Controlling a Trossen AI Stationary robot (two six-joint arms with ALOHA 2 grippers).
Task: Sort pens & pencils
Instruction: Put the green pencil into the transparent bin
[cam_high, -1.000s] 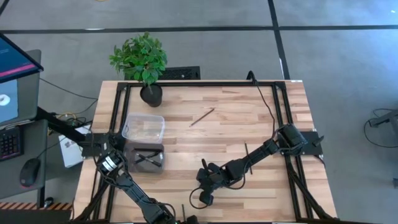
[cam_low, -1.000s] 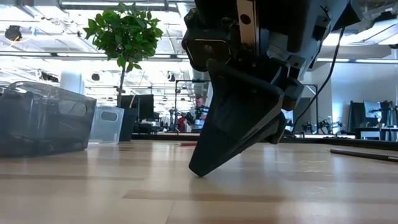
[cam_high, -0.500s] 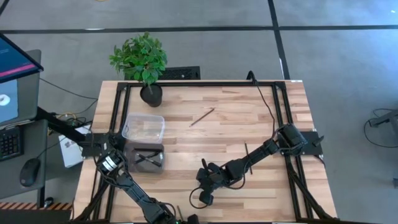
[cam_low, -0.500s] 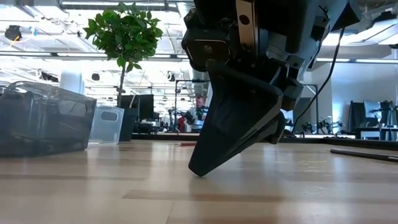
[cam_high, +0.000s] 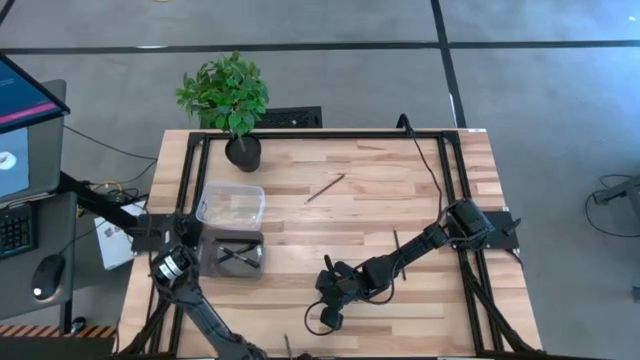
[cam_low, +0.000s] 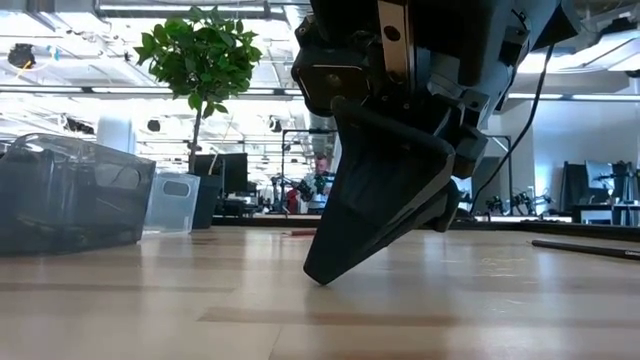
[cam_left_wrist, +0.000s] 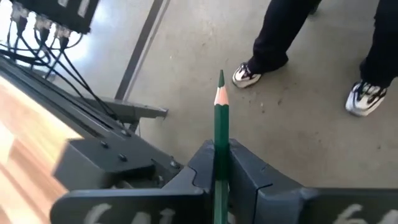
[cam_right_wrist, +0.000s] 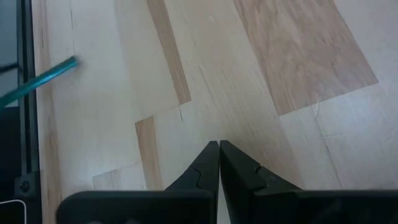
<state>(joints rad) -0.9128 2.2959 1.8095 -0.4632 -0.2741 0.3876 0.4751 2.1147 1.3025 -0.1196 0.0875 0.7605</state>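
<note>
**Q:** One table (cam_high: 420, 200) is carrying everything. What is standing on it, biggest first?

**A:** One potted plant (cam_high: 225, 95) is sitting at the far left corner, clear of the working wood. Two bins are lying side by side along the left edge, where the left arm is reaching them most easily. The clear bin (cam_high: 230, 187) is sitting farther back and the dark bin (cam_high: 207, 255) nearer. Dark sticks (cam_high: 238, 256) are lying crossed inside the dark one, so it is probably taking the pens.

**Q:** Arms?

**A:** Two. The left gripper (cam_left_wrist: 222, 168) is hanging at the table's near edge and facing out over the floor, where a person's shoes (cam_left_wrist: 365, 98) are showing. It is clenching a green pencil (cam_left_wrist: 221, 118) between its fingers, sharpened tip pointing outward. I am reading that as a pick completed, with the carry to a bin coming next. The right gripper (cam_right_wrist: 219, 149) is pointing tip-down at the wood near the front middle, fingers pressed together on nothing, apparently waiting its turn.

**Q:** Loose stock?

**A:** Two items. A wood-coloured pencil (cam_high: 325, 188) is lying slantwise mid-table, well apart from both grippers. A dark pen (cam_high: 396, 240) is lying just beside the right arm. The teal stick (cam_right_wrist: 38, 81) near the table's black frame, in the right wrist view, is the left gripper's green pencil. Both loose items are awaiting sorting.
</note>
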